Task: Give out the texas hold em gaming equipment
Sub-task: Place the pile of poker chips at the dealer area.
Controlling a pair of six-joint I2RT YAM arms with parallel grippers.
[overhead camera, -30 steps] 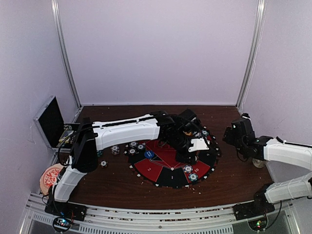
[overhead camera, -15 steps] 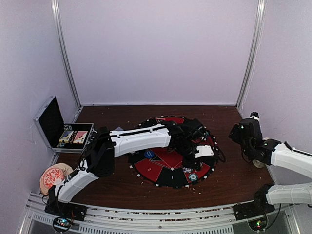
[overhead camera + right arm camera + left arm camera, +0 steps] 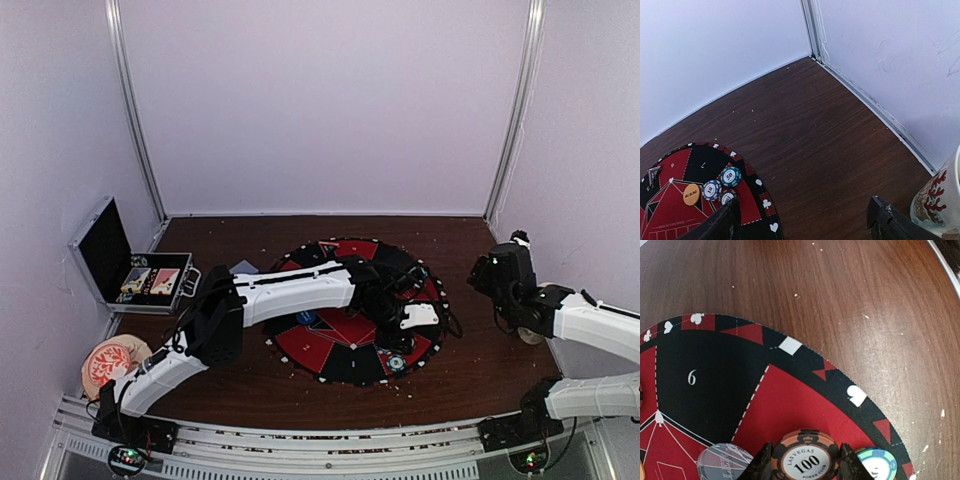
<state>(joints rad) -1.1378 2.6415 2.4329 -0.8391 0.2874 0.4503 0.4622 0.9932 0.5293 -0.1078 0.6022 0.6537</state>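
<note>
The left fingers (image 3: 764,467) pinch a reddish poker chip (image 3: 805,457) marked 100 by its sides. The chip is over a red wedge of the round red-and-black mat (image 3: 705,375), on the mat's side toward the right edge of the table (image 3: 865,300). Just beside it are a clear button disc (image 3: 722,462) and a teal chip (image 3: 879,465). The right fingers (image 3: 722,225) are spread wide and hold nothing, above bare wood near the right edge, next to a patterned mug (image 3: 940,200). An orange disc (image 3: 691,194) and a blue-edged chip (image 3: 711,189) lie on the mat.
</note>
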